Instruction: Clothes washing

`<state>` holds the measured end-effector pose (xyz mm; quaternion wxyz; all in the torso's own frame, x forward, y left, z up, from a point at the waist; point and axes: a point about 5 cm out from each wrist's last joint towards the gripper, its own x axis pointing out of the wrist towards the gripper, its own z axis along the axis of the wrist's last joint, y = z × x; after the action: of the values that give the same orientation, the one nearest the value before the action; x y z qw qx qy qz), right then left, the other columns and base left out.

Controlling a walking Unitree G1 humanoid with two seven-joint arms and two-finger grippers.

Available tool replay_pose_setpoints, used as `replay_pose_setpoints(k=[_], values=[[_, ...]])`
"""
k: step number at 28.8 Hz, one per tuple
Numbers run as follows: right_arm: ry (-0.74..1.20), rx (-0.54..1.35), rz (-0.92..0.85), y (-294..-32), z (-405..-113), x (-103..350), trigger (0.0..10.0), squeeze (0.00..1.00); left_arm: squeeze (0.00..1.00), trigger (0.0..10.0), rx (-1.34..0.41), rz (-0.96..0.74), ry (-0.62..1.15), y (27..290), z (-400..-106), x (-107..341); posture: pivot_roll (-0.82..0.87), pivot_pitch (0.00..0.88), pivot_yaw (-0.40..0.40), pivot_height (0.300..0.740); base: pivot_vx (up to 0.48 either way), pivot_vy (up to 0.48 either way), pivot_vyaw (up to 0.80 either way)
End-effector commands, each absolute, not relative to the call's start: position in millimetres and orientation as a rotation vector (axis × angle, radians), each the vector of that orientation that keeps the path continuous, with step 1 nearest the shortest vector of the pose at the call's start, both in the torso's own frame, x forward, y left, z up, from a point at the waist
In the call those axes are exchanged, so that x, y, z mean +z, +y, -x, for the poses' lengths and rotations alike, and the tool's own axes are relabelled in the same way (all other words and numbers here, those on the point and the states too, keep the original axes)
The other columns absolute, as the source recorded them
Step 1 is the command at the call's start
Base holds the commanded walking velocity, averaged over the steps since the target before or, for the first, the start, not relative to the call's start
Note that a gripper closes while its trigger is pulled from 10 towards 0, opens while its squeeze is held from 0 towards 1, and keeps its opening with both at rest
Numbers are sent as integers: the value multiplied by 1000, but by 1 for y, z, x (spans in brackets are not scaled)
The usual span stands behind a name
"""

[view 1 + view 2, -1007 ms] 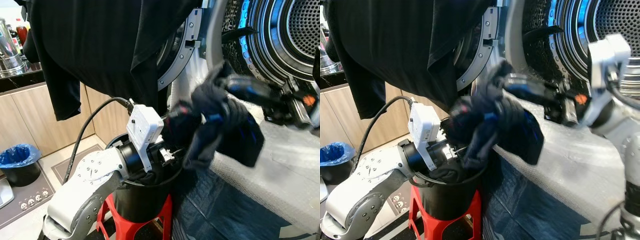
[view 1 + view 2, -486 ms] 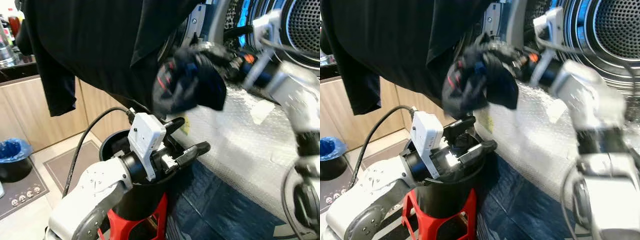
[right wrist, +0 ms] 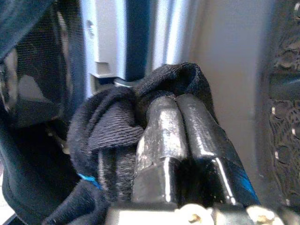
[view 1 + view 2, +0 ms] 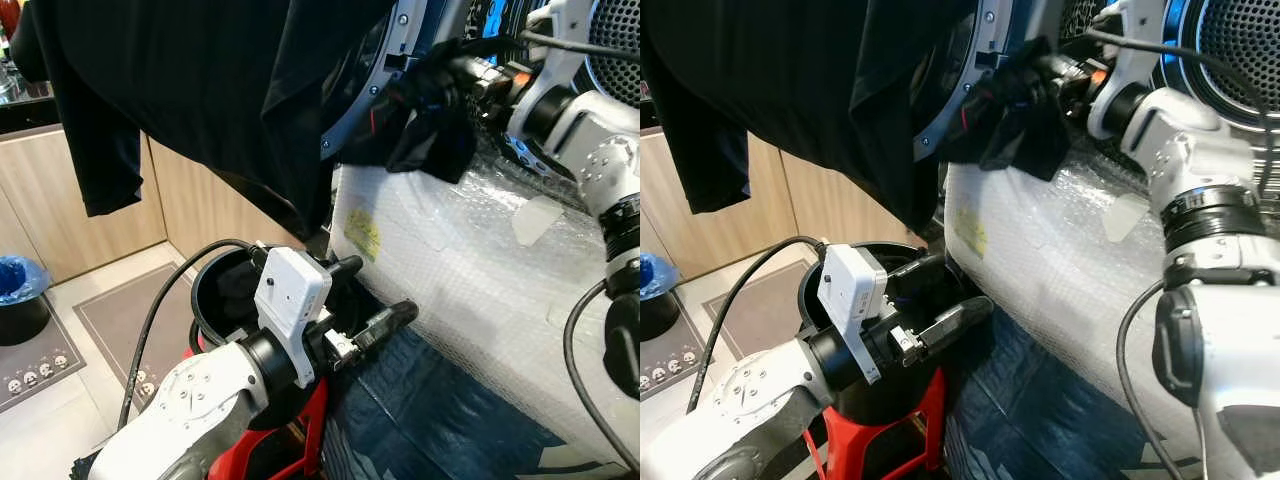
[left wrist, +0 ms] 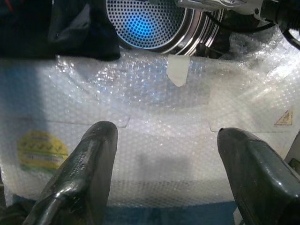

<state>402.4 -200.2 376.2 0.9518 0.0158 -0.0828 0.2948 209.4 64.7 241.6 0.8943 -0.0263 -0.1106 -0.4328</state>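
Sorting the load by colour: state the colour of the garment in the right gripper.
Black garment, with small red and blue accents; clearest in the left eye view.

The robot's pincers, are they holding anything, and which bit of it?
The right pincer is shut on a bunched fold of the dark garment, the rest hanging below. The left pincer is open and holds nothing.

hanging black shirt (image 4: 200, 90) cut off at top, bucket (image 4: 215, 290) contents hidden behind left arm
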Motion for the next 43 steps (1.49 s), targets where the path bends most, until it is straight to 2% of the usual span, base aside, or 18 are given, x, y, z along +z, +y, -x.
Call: replay_pose_setpoints(k=[1, 8, 9, 17, 20, 26, 29, 32, 39, 43], values=[[-209, 562, -23, -217, -397, 389, 10000, 12, 0, 10000, -923, 65, -236, 61, -203, 245, 66, 84, -169, 740, 0, 0, 0], [-218, 436, -8, -237, -395, 397, 10000, 4, 0, 10000, -920, 69, -227, 61, -201, 245, 71, 75, -167, 740, 0, 0, 0], [-221, 333, -50, -241, -397, 401, 10000, 4, 0, 10000, -919, 72, -221, 61, -201, 245, 69, 72, -163, 740, 0, 0, 0], [-192, 50, -104, -242, -404, 400, 10000, 0, 0, 10000, -923, 80, -215, 59, -200, 246, 62, 86, -152, 740, 0, 0, 0], [-199, -146, -66, -244, -405, 404, 10000, 0, 0, 10000, -917, 86, -206, 60, -199, 245, 64, 98, -153, 740, 0, 0, 0], [-225, -298, -127, -237, -406, 410, 10000, 0, 0, 10000, -908, 101, -197, 59, -197, 245, 65, 120, -152, 740, 0, 0, 0], [-216, -323, -109, -228, -408, 408, 10000, 0, 0, 10000, -905, 108, -193, 59, -196, 245, 65, 122, -152, 740, 0, 0, 0], [-200, -337, -103, -215, -411, 408, 10000, 0, 0, 10000, -899, 136, -185, 58, -192, 246, 54, 166, -156, 740, 0, 0, 0], [-208, -330, -65, -209, -411, 410, 10000, 0, 0, 10000, -886, 173, -160, 54, -185, 243, 53, 215, -178, 740, 0, 0, 0], [-202, -366, -69, -217, -410, 408, 10000, 0, 0, 10000, -869, 198, -142, 52, -180, 241, 60, 227, -188, 740, 0, 0, 0]])
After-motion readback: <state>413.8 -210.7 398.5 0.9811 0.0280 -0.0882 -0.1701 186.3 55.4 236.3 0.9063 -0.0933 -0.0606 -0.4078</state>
